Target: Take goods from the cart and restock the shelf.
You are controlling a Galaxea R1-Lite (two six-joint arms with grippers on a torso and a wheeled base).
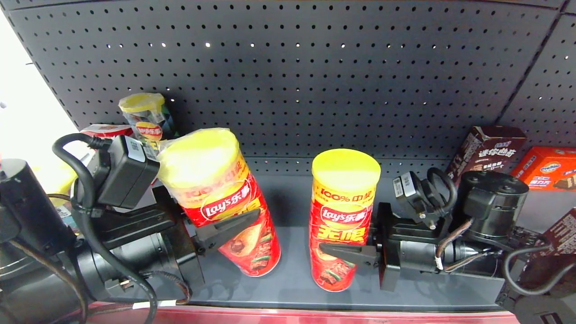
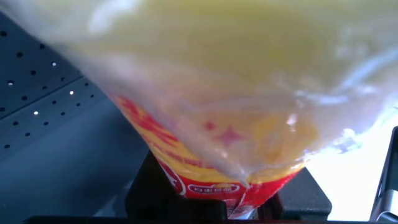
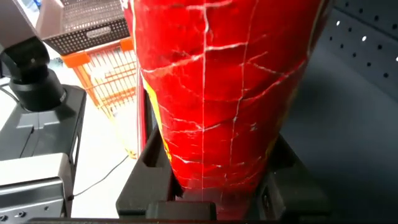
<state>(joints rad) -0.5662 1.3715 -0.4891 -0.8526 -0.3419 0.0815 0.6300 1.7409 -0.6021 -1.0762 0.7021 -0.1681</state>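
Tilted chip can (image 1: 220,189) gripped by level left fingers (image 1: 231,223), upright can (image 1: 344,202) by right fingers (image 1: 348,253)

My head camera looks down on the shelf (image 1: 292,279) from close in front. My wrist cameras sit very near the left can (image 2: 236,124) and the right can (image 3: 217,93), and my head view shares both cans.

A shop; a dark metal shelf (image 1: 292,281) with pegboard back (image 1: 288,67) carries retail-packed goods, a chip can (image 1: 344,216) and snack boxes (image 1: 546,168) among them; an orange wire shopping cart (image 3: 117,81) stands nearby.
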